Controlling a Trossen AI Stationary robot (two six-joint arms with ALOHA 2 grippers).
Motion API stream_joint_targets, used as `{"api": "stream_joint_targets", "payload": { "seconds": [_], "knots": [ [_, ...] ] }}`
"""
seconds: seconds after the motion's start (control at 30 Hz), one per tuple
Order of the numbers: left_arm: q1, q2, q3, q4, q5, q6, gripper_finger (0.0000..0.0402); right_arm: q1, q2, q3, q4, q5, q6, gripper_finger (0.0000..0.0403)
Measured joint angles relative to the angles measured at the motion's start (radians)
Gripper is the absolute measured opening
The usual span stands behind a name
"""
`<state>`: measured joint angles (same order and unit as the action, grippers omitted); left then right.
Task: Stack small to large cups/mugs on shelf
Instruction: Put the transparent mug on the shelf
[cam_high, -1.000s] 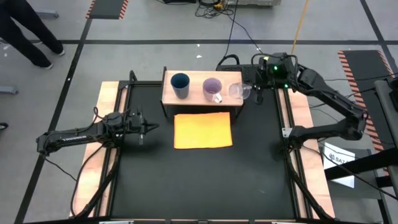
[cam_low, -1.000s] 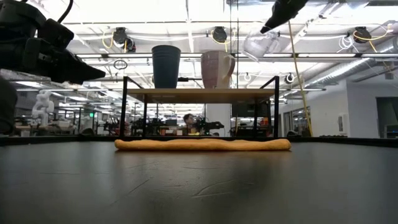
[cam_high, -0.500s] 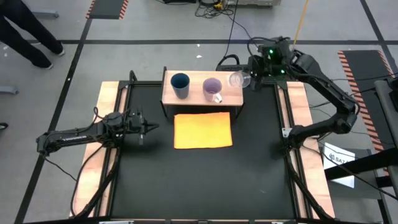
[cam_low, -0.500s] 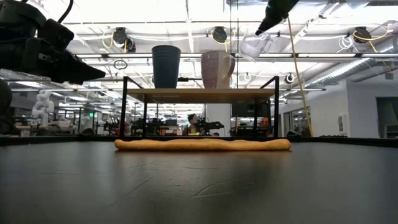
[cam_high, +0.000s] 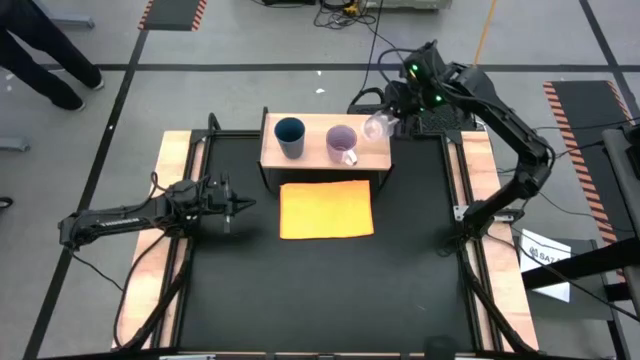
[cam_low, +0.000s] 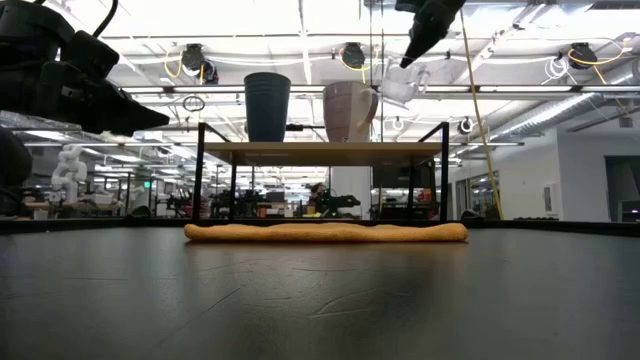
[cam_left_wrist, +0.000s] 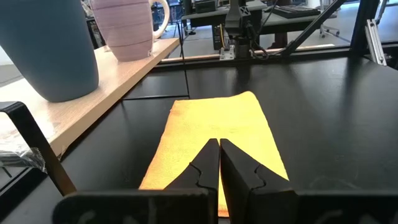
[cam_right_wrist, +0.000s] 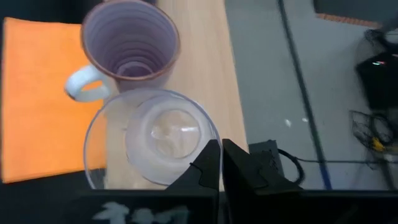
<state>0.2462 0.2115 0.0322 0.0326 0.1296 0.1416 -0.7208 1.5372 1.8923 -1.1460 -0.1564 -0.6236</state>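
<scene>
The light wooden shelf (cam_high: 318, 155) stands at the table's far side. On it stand the dark blue tumbler (cam_high: 289, 135) and, to its right, the lilac mug (cam_high: 342, 142), handle toward the near side. My right gripper (cam_high: 390, 118) is shut on the clear cup (cam_high: 378, 127), held in the air above the shelf's right end; the cup also shows in the low view (cam_low: 400, 82). My left gripper (cam_high: 243, 204) is shut and empty, low over the table left of the orange sheet (cam_high: 326, 208). My right gripper pinches the clear cup's rim and wall (cam_right_wrist: 208, 144) between its two fingers, on the side toward the table's far right. The fingers slant down from the far right. The cup is lifted clear of the shelf and tilted, its mouth up (cam_right_wrist: 152, 140).
The flat orange sheet lies on the black table just in front of the shelf. The shelf has dark side supports (cam_low: 200, 180). A person's legs (cam_high: 45, 55) show on the floor beyond the table's far left corner. Cables lie behind the shelf.
My right gripper has carried the clear cup toward the table's left and far edge, from beside the shelf's right end to above that end, and has risen a little. The cup stays clear of the shelf. My left arm has kept still.
</scene>
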Motion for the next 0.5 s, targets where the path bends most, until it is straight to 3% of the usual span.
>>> {"api": "stream_joint_targets", "payload": {
  "seconds": [0.5],
  "knots": [
    [0.0, 0.0, 0.0, -0.006, 0.0, 0.004, 0.0017, -0.007, 0.189, 0.164, -0.15, -0.001, -0.112, 0.0]
  ]
}}
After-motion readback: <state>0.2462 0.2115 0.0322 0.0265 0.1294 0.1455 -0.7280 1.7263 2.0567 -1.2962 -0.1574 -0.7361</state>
